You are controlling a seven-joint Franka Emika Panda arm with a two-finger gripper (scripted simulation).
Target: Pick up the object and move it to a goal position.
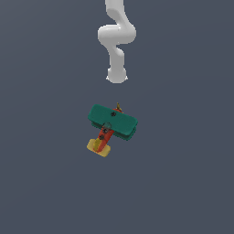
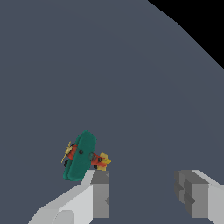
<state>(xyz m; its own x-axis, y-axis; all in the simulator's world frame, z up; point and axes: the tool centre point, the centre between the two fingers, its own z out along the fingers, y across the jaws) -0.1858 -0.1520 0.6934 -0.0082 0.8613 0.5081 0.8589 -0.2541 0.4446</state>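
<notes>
Flat, even simulator light is filling both views, with no glare and no clear source direction. The dark grey-blue surface [image 1: 45,183] is showing no cast shadows, even around the toy biplane [image 1: 112,125]. The white arm [image 1: 116,41] is rendering soft and slightly blurred. Edges are looking coarse and pixelated around the gripper [image 2: 142,192]. A pure black wedge is cutting the wrist view's corner far from the biplane.

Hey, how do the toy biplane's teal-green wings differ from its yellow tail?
The teal-green wings are broad and stacked as a double pair; the yellow tail is a small single piece. In the exterior view the wings sit nearer the white robot arm, the tail at the end farther from it. Both belong to the same red-orange body.
</notes>
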